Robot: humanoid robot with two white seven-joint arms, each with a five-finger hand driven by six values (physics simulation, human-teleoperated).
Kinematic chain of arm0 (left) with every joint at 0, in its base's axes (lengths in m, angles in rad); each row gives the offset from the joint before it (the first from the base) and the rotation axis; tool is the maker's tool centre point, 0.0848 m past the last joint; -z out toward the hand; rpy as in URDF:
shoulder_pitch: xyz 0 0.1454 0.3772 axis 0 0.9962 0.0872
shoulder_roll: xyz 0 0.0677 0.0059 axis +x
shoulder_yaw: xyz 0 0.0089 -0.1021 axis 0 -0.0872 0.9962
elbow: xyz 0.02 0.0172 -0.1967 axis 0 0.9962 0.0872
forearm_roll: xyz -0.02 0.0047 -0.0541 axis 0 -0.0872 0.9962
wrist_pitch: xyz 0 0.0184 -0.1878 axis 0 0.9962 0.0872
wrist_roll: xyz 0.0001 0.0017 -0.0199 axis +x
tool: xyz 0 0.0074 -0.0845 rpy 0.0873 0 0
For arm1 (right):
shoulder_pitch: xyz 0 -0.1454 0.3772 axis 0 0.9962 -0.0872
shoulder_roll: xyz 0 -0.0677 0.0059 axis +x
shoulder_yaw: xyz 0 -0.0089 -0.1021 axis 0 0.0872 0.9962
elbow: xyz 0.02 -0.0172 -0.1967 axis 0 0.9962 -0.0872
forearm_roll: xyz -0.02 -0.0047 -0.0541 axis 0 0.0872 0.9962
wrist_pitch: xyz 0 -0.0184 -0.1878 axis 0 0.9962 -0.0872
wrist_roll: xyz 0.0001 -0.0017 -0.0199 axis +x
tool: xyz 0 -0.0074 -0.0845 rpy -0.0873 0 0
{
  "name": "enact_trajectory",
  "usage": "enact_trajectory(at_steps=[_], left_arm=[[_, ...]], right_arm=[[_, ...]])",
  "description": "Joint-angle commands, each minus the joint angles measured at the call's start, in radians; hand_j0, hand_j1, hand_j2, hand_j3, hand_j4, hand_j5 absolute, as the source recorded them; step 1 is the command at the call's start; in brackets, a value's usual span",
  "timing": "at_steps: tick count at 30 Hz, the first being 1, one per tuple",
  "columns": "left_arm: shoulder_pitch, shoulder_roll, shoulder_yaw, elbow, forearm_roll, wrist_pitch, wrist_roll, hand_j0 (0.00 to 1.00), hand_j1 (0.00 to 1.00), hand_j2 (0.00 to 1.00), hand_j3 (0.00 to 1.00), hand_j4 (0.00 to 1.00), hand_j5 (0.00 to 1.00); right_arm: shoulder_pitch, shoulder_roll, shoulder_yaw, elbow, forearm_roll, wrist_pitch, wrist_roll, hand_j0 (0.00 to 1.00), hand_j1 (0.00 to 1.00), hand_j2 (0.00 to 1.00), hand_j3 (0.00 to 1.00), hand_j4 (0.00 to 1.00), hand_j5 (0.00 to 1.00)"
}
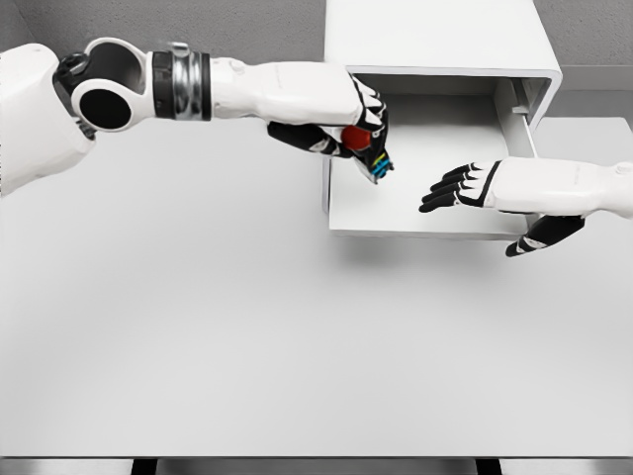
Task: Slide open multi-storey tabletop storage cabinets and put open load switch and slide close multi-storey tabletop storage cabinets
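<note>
The worktop (198,346) is a smooth, matt pale grey with a dark glossy strip along its edge at 6 o'clock. At 1 o'clock the cabinet (435,40) and its drawer (415,213) look like smooth, matt white plastic or painted board. The arm (287,91) has a glossy white shell and a ribbed metal-looking ring (180,84); the switch (358,137) looks like shiny red plastic.

The white storage cabinet (440,35) stands at the far side of the counter (247,327), its drawer (415,203) pulled out toward the robot. The load switch (368,148), dark with a red knob and blue-green details, is held above the drawer's left edge.
</note>
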Motion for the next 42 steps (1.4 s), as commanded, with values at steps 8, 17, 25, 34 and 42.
enact_trajectory(at_steps=[8,17,25,34,42], left_arm=[[0.000,-0.056,-0.002,0.074,-0.016,0.002,-0.001,0.43,0.43,0.43,0.43,0.43,0.43],[0.000,-0.080,-0.002,0.123,-0.039,0.002,-0.001,0.43,0.43,0.43,0.43,0.43,0.43],[0.000,-0.089,-0.002,0.114,-0.039,0.002,0.000,0.43,0.43,0.43,0.43,0.43,0.43],[0.000,-0.089,-0.001,0.102,-0.037,0.002,0.004,0.43,0.43,0.43,0.43,0.43,0.43],[0.002,-0.097,-0.001,0.099,-0.037,0.002,0.004,0.54,0.54,0.54,0.54,0.54,0.54]], right_arm=[[0.003,0.001,0.001,0.000,-0.008,0.003,-0.001,1.00,1.00,1.00,1.00,1.00,1.00],[0.005,0.001,0.001,0.000,-0.007,0.003,-0.001,1.00,1.00,1.00,1.00,1.00,1.00],[0.005,0.001,0.001,0.000,-0.008,0.003,-0.001,1.00,1.00,1.00,1.00,1.00,1.00],[0.005,0.004,0.002,0.000,-0.008,0.003,-0.001,1.00,1.00,1.00,1.00,1.00,1.00],[0.005,0.004,0.002,0.000,-0.008,0.003,-0.001,1.00,1.00,1.00,1.00,1.00,1.00]])
